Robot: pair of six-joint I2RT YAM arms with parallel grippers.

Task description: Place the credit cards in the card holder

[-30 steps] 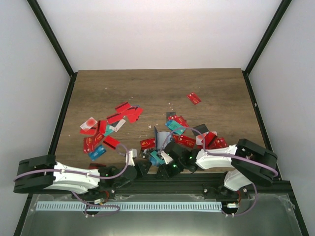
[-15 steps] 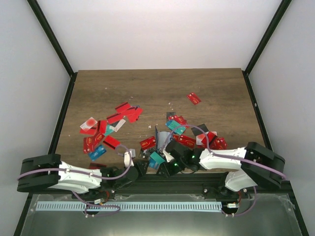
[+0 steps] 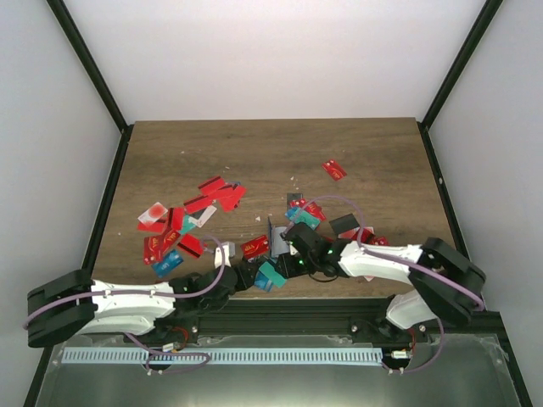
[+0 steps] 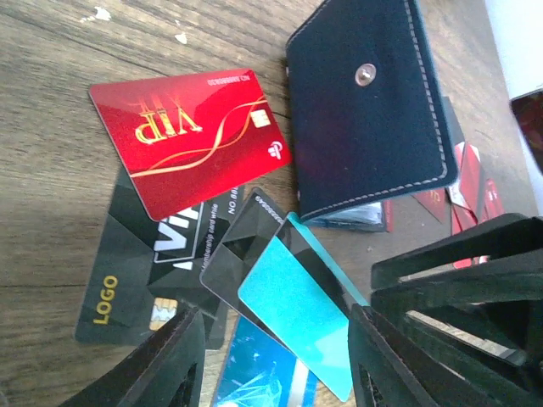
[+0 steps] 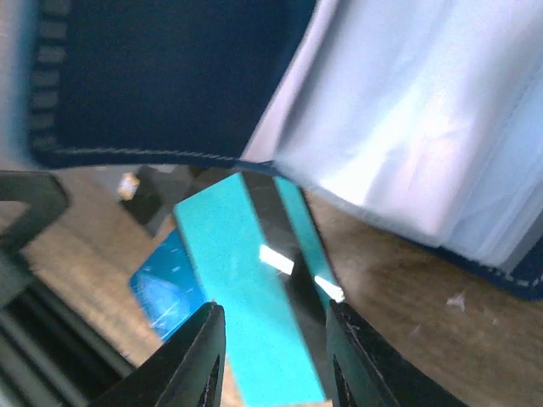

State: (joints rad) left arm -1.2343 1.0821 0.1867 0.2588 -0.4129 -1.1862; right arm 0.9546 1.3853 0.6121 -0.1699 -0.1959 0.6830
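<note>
Your left gripper (image 4: 273, 360) stands about half open, its fingers well apart at the bottom of the wrist view. A second ago it was far tighter. The teal card (image 4: 297, 309) slants through the gap, clear of the finger at lower left, and nothing is pinched there. In the top view this gripper has moved slightly up from its earlier spot at the table's near edge, and it now sits just left of the teal card.

Your right gripper (image 5: 273, 356) has its fingers partly apart, and the same teal card fills the gap between them. Whether they press on its edges cannot be told. In the top view it has climbed from below the teal card to just right of and above it. Its purple cable (image 3: 327, 200) now arches higher over the cards. The teal card itself has stayed where it was.

The card holder (image 4: 365, 119) is the navy case with a stud, at upper centre-right of the left wrist view and just above the teal card. In the right wrist view it fills the top, with a pale inner flap at upper right. A red VIP card (image 4: 187, 140) lies just left of it, overlapping a black card (image 4: 127, 271), and a blue card (image 4: 254, 377) shows at the bottom. The other credit cards (image 3: 182, 222) stay scattered on both the left and right of the table (image 3: 254, 153).
</note>
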